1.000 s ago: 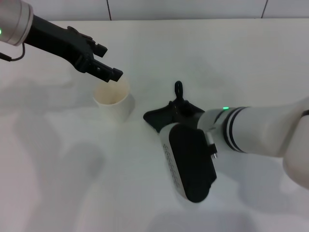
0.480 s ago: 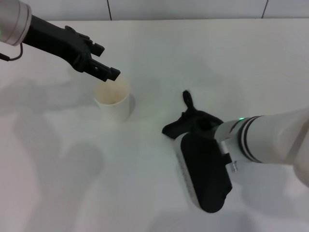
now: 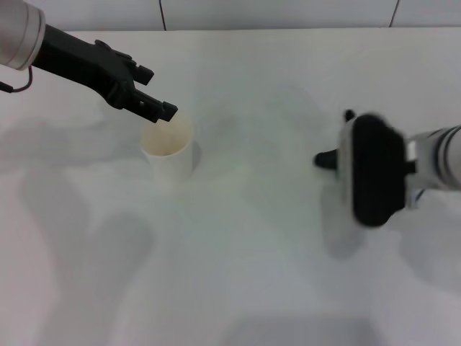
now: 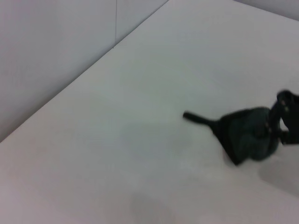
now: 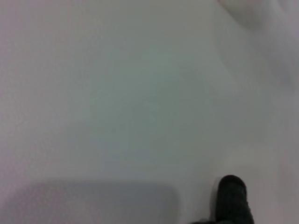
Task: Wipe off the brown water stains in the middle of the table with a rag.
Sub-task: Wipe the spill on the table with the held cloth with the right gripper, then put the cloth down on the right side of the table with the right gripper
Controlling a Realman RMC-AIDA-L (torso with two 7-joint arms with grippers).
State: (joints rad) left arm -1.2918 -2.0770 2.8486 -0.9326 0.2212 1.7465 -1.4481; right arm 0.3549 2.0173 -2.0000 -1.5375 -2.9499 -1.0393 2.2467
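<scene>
Head view: one white table (image 3: 259,79), one paper cup (image 3: 168,149), left gripper (image 3: 155,108) just above its rim, opening not discernible, holding nothing visible. Right gripper (image 3: 338,155) far right, one rag (image 3: 325,158) peeking beneath; grasp unclear. Left wrist: one rag (image 4: 245,135) on table (image 4: 117,140). Right wrist: table (image 5: 117,93), dark tip (image 5: 232,198).

A pale tiled wall (image 3: 274,13) with dark seams is seen beyond the work surface; soft shadows, probably cast by overhead light, are spread below.
</scene>
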